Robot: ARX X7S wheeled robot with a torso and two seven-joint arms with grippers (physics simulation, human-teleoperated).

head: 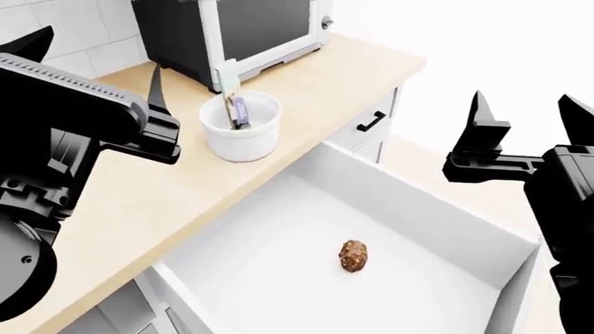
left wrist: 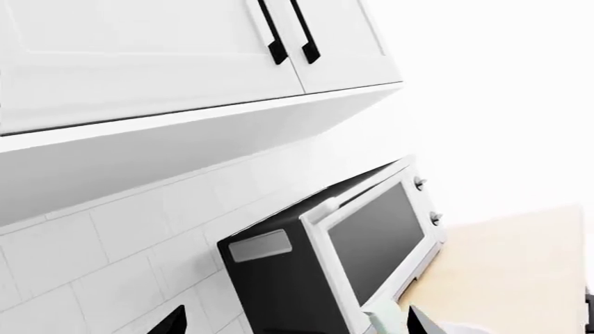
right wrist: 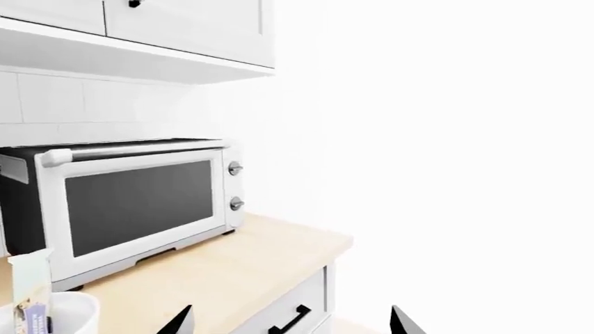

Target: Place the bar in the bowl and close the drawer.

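Left gripper (left wrist: 288, 321) shows only two dark fingertips in the left wrist view, spread wide and holding nothing, looking up past the toaster oven (left wrist: 357, 240) to the upper cabinets (left wrist: 186, 42); neither bowl nor drawer is clear here

Head view now: the bar (head: 236, 104) stands upright inside the bowl (head: 243, 132) at 11 o'clock on the bench (head: 139, 202), cream end poking above the rim, so I'd call the placing done. That leaves the drawer (head: 436, 229), pulled right out at 6 o'clock, a brown nut-like ball (head: 354, 255) lying on its floor. Right gripper (head: 524, 115) hangs at 3 o'clock, fingers wide apart, empty, beyond the drawer's outer corner. My call: bring it round to the front panel, press flat and centred, push straight in so the drawer doesn't skew

Right wrist view: fingertips wide apart, the bowl (right wrist: 69, 313) and bar (right wrist: 28, 292) at 8 o'clock, a narrow drawer front (right wrist: 292, 313) with black handle at 6 o'clock
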